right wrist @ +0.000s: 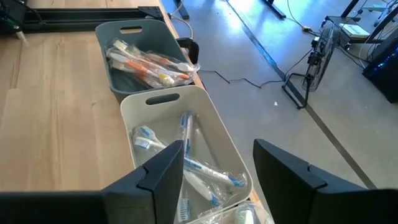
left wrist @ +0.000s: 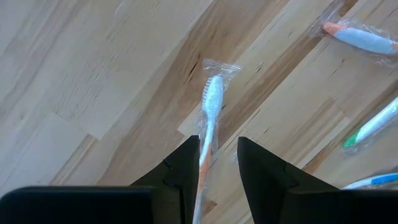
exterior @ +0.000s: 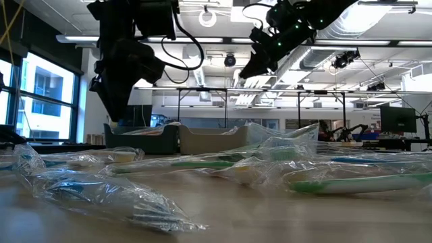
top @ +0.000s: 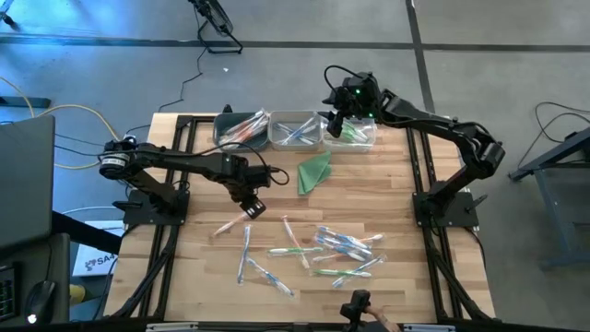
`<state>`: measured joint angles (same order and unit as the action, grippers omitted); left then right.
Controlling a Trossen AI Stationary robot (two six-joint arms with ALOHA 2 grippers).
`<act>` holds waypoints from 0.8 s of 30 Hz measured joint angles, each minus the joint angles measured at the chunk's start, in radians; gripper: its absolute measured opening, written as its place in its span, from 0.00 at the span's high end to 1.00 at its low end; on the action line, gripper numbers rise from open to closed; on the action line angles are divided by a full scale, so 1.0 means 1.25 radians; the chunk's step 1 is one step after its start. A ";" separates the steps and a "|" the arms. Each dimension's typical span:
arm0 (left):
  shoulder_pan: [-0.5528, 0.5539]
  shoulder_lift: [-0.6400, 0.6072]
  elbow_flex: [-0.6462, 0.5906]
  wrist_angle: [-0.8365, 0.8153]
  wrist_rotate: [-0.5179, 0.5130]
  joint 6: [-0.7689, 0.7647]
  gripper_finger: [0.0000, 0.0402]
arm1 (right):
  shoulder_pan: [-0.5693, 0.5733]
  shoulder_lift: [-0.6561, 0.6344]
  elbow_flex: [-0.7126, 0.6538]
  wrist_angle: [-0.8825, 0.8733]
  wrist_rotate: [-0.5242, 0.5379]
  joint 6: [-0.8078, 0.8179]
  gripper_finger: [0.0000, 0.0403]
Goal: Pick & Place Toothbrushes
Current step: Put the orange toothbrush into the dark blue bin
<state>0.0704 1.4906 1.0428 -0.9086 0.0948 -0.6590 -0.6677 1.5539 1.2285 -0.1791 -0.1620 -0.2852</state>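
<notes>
- Our left hand (left wrist: 217, 163) hovers over the tabletop (top: 184, 267), fingers apart, straddling the handle of a wrapped orange-and-white toothbrush (left wrist: 210, 115).
- That toothbrush runs straight out from between the fingers: the handle passes through the gap and the bristle end points forward, away from the wrist. Its long axis lies crosswise to the closing direction, so we judge the jaws well lined up to pinch the handle.
- In the left wrist view we cannot tell whether the fingers already touch the wrapper or hang just above it; nothing looks clamped yet.
- In the high view this left hand (top: 253, 205) sits just left of the scattered pile of toothbrushes (top: 341, 249), nearest the orange one lying apart at the pile's left edge.
- Our right hand (right wrist: 217, 174) is well apart from the pile, held over the bins at the back of the tabletop with its fingers spread and nothing between them.
- Below it we see the white bin (right wrist: 211, 118) with blue brushes, and beyond it the grey bin (right wrist: 118, 31) holding orange ones, which we judge the likely home for the left hand's pick.
</notes>
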 joint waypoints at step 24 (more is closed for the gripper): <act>-0.075 -0.001 -0.090 0.065 -0.030 -0.115 0.74 | 0.000 0.000 0.000 -0.004 -0.004 0.000 0.53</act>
<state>-0.0229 1.4899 0.9297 -0.8274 0.0570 -0.8024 -0.6674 1.5539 1.2283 -0.1843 -0.1669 -0.2852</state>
